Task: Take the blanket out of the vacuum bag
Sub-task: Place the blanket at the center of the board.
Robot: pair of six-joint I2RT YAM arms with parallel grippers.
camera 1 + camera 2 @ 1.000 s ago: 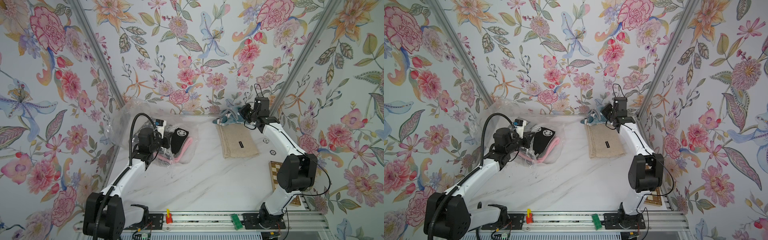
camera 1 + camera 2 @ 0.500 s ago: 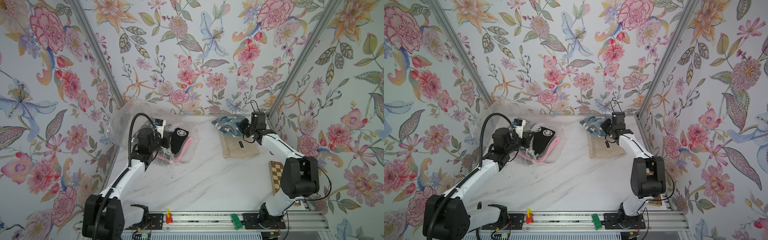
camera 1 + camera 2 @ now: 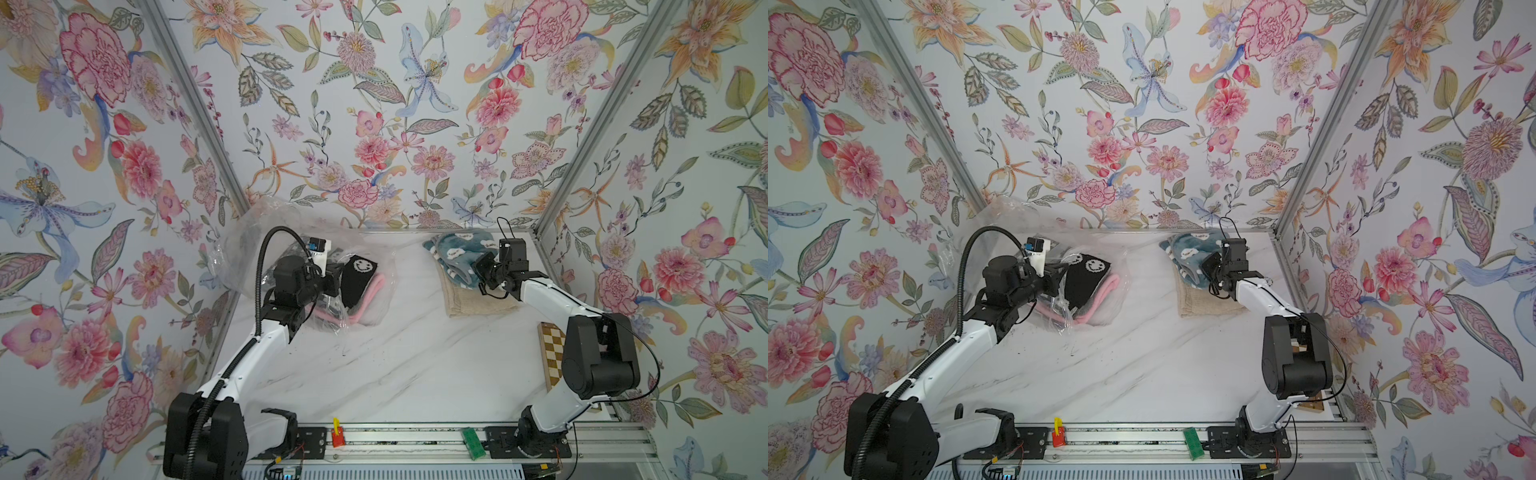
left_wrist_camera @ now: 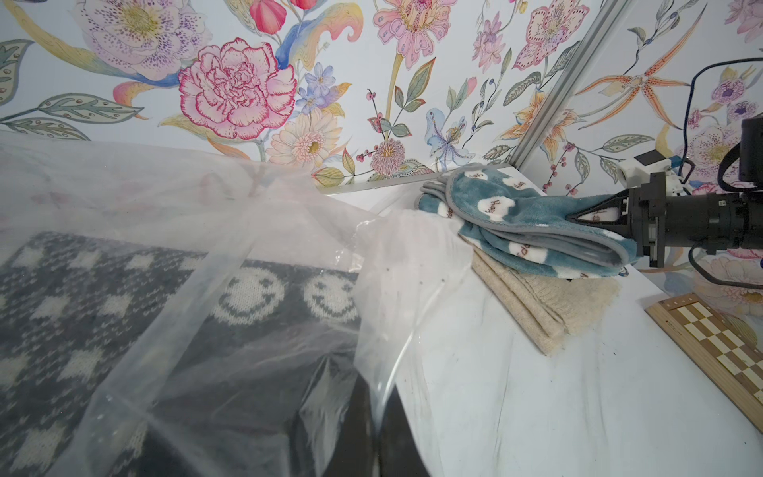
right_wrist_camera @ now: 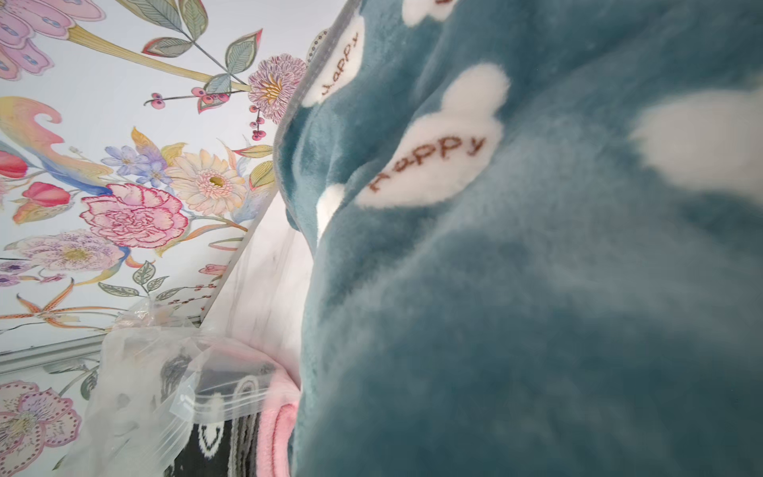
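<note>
Left wrist view: the vacuum bag (image 4: 289, 231) is thin, clear, crinkled film, limp and slippery, lying on the table's left side near the wall. The film fans out from the left gripper (image 3: 333, 281), whose jaws are clenched, apparently on a pinch of that film. The contact itself is masked by plastic. No valve could be made out.

Contents noted:
- A black knitted blanket (image 4: 247, 297) with white smiley faces and checks, folded flat.
- A pink fleece blanket (image 3: 368, 297) alongside it, its rounded folds facing the bag's open side.

Both are inside the bag.

Outside the bag, a teal fleece blanket (image 4: 516, 219) lies bunched at the far right. It is plush, cloud-printed and bound in grey. It rests on a folded beige blanket (image 4: 549, 305) of coarser, nubbly pile. The right gripper (image 4: 586, 214) is right against the teal fleece, its jaws slightly open and still opening.

Handling assessment: all the blankets look soft, light and compliant, and none is fragile. Lifted by one corner they would likely sag and unfold, so a pinch across a thick folded edge is preferable. The knit's loops may snag on fingertips. Fleece should drag against the film, so the bag wants anchoring near its mouth while the contents are drawn out.

Also present: the marble-pattern table (image 3: 395, 365) and a wooden chequered board (image 4: 710, 334) at its right edge.
</note>
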